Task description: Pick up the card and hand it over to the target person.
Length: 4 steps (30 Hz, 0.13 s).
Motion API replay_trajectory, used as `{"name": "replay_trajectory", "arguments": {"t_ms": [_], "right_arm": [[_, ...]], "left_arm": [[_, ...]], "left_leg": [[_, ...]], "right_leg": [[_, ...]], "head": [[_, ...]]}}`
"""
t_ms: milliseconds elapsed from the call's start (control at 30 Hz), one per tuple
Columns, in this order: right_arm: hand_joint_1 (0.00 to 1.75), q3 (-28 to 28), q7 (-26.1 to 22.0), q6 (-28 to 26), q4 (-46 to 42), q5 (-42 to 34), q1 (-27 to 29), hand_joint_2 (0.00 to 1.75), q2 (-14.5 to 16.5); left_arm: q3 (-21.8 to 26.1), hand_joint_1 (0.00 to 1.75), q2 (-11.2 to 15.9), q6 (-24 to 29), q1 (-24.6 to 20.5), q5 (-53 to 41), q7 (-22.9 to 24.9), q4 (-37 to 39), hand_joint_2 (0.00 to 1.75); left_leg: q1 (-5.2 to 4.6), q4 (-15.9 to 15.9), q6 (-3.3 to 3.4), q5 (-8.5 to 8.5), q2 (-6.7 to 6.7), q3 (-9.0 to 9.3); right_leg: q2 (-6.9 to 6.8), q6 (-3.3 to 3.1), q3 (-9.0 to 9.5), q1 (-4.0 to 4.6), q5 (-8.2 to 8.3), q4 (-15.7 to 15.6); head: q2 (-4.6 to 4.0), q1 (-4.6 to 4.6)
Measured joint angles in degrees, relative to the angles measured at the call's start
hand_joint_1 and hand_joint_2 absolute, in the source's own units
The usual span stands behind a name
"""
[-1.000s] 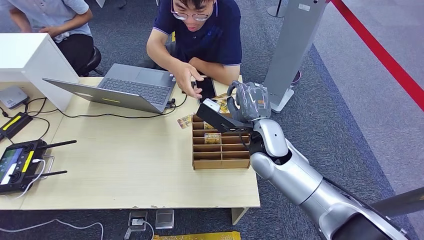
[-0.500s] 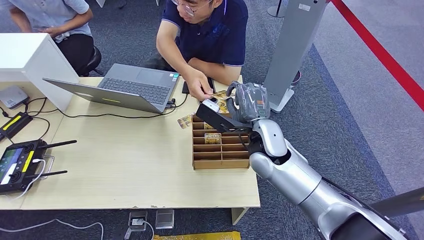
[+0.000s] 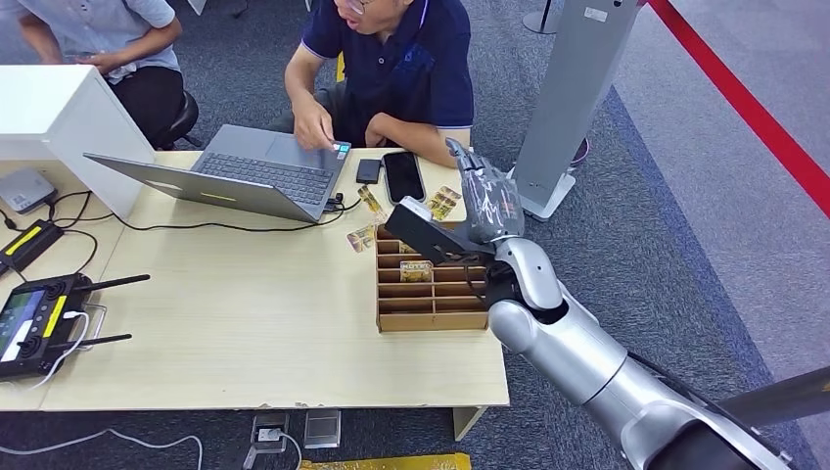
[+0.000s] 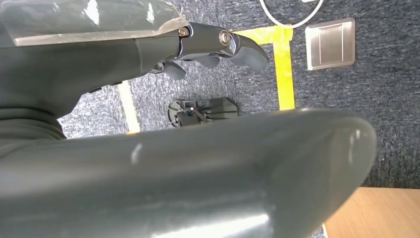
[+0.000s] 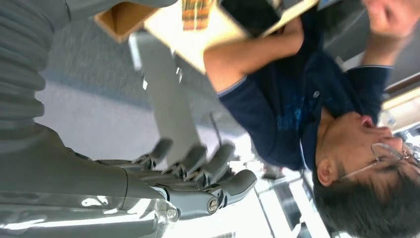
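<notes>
My right hand (image 3: pixel 486 196) hovers over the far end of the cardboard divider box (image 3: pixel 431 321), fingers stretched out and apart with nothing in them; the right wrist view shows the same hand (image 5: pixel 198 173) bare. A yellow patterned card (image 3: pixel 371 201) lies on the table by the black phone (image 3: pixel 402 176). More cards (image 3: pixel 442 203) lie just left of my hand, and one card (image 3: pixel 360 238) lies left of the box. The person in a dark blue shirt (image 3: pixel 411 69) sits across the table, one hand at the laptop (image 3: pixel 245 171). My left hand (image 4: pixel 213 47) hangs over the carpet, holding nothing.
A card (image 3: pixel 416 271) sits in one compartment of the box. A remote controller (image 3: pixel 39 318) and cables occupy the table's left side, beside a white box (image 3: pixel 59 117). A grey pillar (image 3: pixel 573 88) stands right of the table. A second person (image 3: pixel 108 39) sits at far left.
The person's hand reached to my right hand, then drew back to the laptop. My right hand's fingers went from curled to straight. A card now lies by the phone.
</notes>
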Motion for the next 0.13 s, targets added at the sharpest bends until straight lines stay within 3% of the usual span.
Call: {"name": "replay_trajectory", "arguments": {"t_ms": [133], "right_arm": [[0.0,-2.31,-7.96,0.42,-3.45,-15.17,5.44,1.75,-2.38]], "left_arm": [[0.34,0.0,0.25,0.18,0.37,0.41,-0.01,-0.09,0.0]], "left_leg": [[0.0,0.01,0.01,0.0,-0.09,-0.01]], "right_leg": [[-0.09,0.01,0.01,0.0,-0.02,0.0]], "head": [[0.0,0.0]]}}
